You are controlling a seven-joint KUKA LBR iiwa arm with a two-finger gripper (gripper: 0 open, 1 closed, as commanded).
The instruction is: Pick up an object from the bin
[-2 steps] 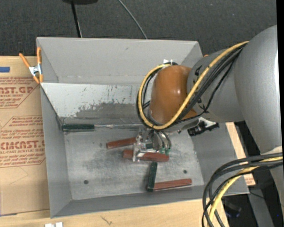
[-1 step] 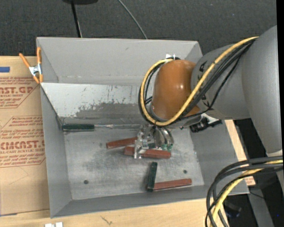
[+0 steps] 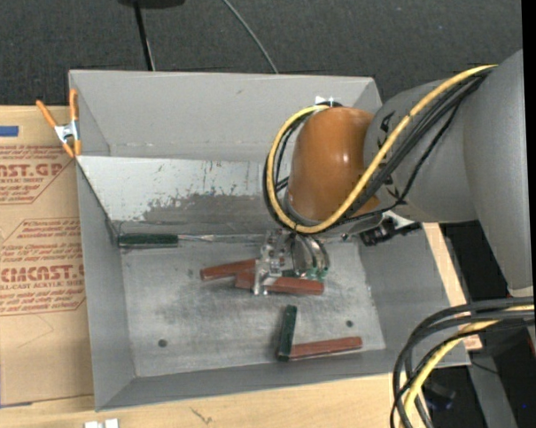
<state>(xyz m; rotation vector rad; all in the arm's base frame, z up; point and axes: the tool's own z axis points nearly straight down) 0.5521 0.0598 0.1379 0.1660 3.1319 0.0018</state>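
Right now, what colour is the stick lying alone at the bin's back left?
The stick is dark green; the camera view shows it best.

Three red-brown sticks [image 3: 226, 273] and two dark green sticks [image 3: 148, 241] lie in the bin [image 3: 101, 260].

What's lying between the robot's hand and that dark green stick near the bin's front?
A red-brown bar lies right by the hand; from it to the dark green stick, the camera view shows bare grey bin floor.

The bin [image 3: 103, 287] is grey with a scuffed floor; centre bar [image 3: 224, 273] and lower-right bar [image 3: 327, 346] reddish-brown; slanted bar [image 3: 285, 330] dark green.
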